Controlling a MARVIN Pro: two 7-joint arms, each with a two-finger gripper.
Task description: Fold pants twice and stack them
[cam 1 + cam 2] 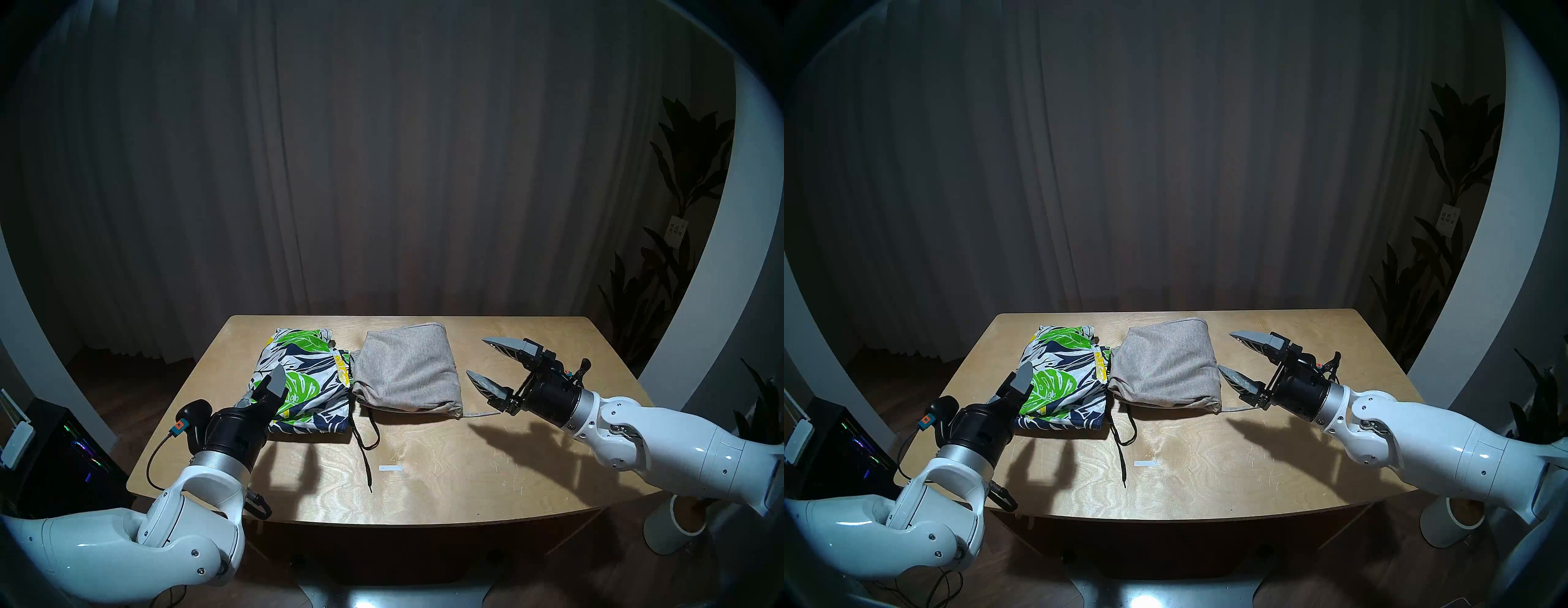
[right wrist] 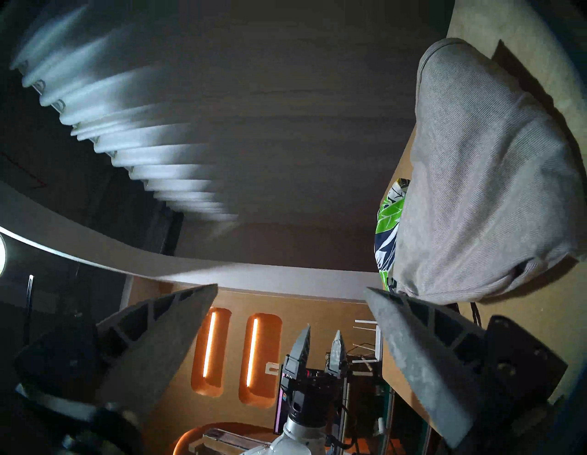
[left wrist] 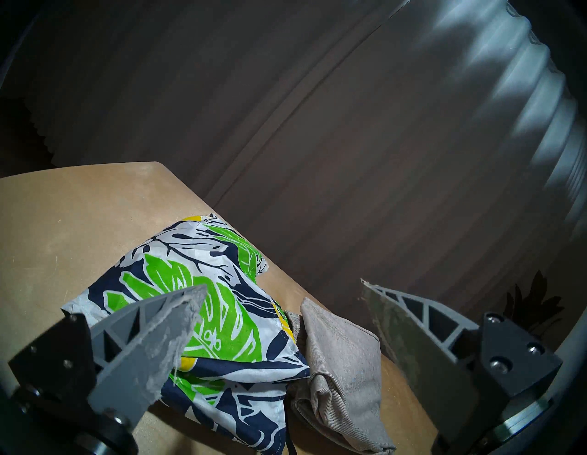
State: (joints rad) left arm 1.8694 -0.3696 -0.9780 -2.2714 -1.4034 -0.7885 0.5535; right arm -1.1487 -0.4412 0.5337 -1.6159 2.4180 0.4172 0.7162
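The grey shorts [image 1: 407, 371] lie just left of the wide-open right gripper [image 1: 481, 356]; the leaf-print shorts [image 1: 312, 384] lie ahead of the wide-open left gripper [image 3: 282, 292].

Leaf-print shorts [image 1: 303, 392] partly behind left hand [image 1: 265, 392]

The leaf-print shorts [image 1: 303, 386] were navy, white, green and yellow with a black drawstring [image 1: 365, 441], the knit shorts [image 1: 407, 373] plain light grey, the table [image 1: 509, 458] pale wood.

Two folded shorts on table [image 1: 530, 446], leaf-print shorts [image 1: 303, 388] left, touching knit shorts [image 1: 409, 371] right
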